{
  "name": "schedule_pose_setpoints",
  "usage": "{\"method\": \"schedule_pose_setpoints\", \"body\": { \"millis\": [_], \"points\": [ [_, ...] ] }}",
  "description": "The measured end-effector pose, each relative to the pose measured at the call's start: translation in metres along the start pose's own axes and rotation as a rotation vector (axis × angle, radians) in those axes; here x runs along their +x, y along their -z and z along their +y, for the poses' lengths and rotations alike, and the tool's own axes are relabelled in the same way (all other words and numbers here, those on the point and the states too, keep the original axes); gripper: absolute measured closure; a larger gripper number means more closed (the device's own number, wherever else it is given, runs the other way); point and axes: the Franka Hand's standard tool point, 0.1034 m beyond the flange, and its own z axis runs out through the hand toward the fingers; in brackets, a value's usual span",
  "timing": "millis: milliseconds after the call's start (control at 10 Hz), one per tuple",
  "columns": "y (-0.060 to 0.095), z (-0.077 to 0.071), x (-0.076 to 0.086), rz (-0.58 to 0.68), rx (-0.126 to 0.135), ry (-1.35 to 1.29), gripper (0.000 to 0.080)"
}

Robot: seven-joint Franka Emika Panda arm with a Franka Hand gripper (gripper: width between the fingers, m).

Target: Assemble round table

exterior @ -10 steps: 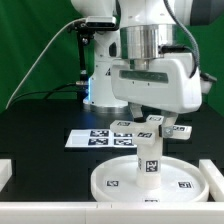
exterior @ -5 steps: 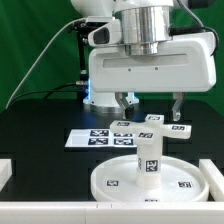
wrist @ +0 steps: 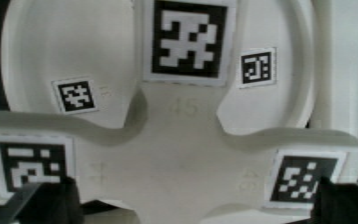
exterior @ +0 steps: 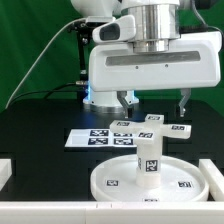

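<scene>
The large round disc (exterior: 185,172) lies at the front of the table with the short thick leg (exterior: 148,157) standing upright on its middle. The flat cross-shaped base (exterior: 160,125) sits on top of the leg. My gripper (exterior: 153,102) hangs open and empty above the cross-shaped base, one finger on each side of it, not touching it. In the wrist view the cross-shaped base (wrist: 176,145) fills the area between the dark fingertips (wrist: 44,200) of the gripper (wrist: 194,205). The disc (wrist: 60,60) shows beyond it.
The marker board (exterior: 95,139) lies flat on the black table, on the exterior view's left of the cross-shaped base. White rails (exterior: 6,172) edge the table at the front corners. The white robot base (exterior: 100,80) stands at the back before a green curtain.
The gripper has risen. Its open fingers now hang higher above the cross-shaped base. The parts have not moved.
</scene>
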Motion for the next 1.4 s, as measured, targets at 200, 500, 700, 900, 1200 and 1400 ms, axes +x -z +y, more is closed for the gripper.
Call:
{"method": "schedule_pose_setpoints", "body": {
  "millis": [200, 500, 700, 900, 1200, 1400],
  "points": [
    [-0.003, -0.001, 0.003, -0.018, -0.011, 0.280, 0.0150],
    [-0.006, 0.001, 0.002, -0.018, -0.014, 0.293, 0.0150],
    [-0.015, 0.001, -0.003, -0.026, -0.019, 0.291, 0.0150],
    [-0.023, -0.002, -0.008, -0.032, -0.022, 0.285, 0.0150],
    [-0.023, -0.002, -0.007, -0.028, -0.025, 0.230, 0.0284],
    [-0.023, 0.003, -0.007, -0.026, -0.029, 0.074, 0.0363]
  ]
}}
